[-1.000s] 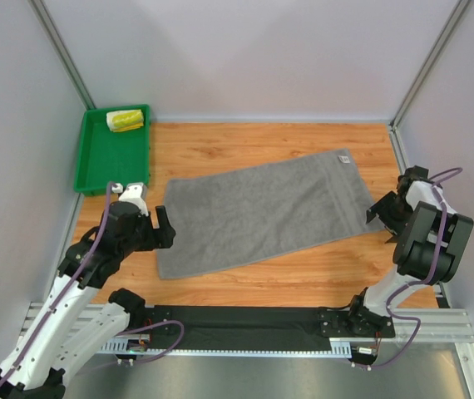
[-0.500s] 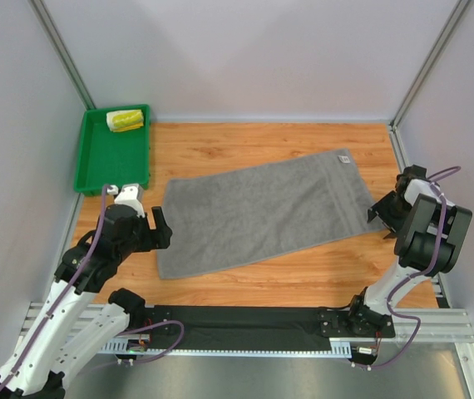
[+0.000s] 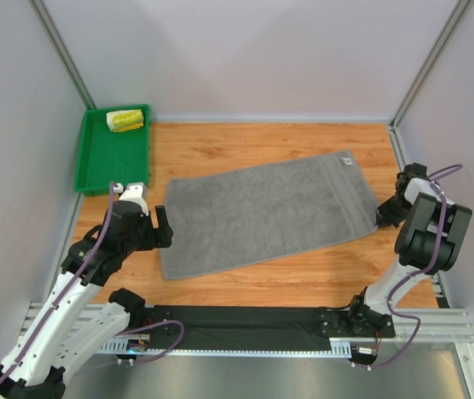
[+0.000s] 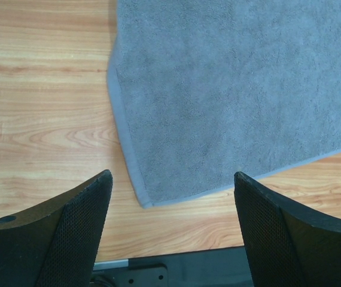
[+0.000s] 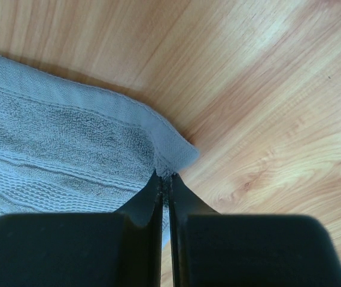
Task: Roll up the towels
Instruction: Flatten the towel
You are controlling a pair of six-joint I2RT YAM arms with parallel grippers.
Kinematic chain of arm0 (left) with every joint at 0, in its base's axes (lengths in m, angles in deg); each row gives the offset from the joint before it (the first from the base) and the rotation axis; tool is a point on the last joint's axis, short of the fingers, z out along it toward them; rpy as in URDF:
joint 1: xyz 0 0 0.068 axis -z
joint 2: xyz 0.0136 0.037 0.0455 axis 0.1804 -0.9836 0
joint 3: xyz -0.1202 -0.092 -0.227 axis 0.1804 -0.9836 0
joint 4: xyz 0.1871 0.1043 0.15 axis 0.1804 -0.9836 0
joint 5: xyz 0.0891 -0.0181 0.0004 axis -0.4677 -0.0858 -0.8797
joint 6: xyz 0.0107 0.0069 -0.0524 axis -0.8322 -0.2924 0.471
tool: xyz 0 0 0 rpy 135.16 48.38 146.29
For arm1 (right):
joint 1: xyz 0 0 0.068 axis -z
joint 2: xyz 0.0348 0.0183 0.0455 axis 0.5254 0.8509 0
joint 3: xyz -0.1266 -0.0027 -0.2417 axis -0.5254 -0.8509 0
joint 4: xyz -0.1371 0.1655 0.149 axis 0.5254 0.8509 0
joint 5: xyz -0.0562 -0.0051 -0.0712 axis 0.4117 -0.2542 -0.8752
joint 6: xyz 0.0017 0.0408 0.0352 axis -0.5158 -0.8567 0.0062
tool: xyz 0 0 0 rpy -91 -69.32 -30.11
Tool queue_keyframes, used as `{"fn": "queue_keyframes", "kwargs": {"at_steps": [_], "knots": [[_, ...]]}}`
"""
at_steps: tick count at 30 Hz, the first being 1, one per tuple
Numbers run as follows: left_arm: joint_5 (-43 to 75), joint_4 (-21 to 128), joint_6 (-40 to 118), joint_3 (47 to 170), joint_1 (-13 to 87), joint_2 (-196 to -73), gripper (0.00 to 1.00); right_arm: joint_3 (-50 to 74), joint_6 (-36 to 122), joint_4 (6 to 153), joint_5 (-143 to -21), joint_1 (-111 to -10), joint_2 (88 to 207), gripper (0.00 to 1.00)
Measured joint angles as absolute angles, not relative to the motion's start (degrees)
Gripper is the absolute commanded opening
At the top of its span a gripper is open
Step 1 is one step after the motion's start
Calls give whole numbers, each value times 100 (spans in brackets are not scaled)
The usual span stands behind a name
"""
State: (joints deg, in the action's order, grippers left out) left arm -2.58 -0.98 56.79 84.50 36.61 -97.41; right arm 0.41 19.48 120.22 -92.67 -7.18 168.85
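Flat across the middle of the frame: grey towel [image 3: 262, 212], long axis from lower left to upper right. Pinched tight at its lower-right corner hem by the right gripper [image 5: 166, 177], wrist low over the table [image 3: 245, 145]. Wide open and holding nothing, just beside the lower-left short edge: left gripper [image 4: 173, 176]. Probably calls for rolling along that long axis. Rolled up in the green tray [image 3: 116, 166], upper left: small printed towel [image 3: 125, 120].
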Motion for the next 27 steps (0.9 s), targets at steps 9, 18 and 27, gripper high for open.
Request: {"fn": "queue_keyframes", "kwargs": {"at_steps": [9,18,27], "knots": [[-264,-519,6223,8474,3661,-10117,82,-250,1968,11980,-8985,-720,16537,0],[55,-823,7360,7986,3700,-10910,79,-436,1944,12074,-8897,-762,15298,0],[88,-690,8120,7282,4190,-11395,76,-397,1966,12203,-8762,-762,15285,0]]}}
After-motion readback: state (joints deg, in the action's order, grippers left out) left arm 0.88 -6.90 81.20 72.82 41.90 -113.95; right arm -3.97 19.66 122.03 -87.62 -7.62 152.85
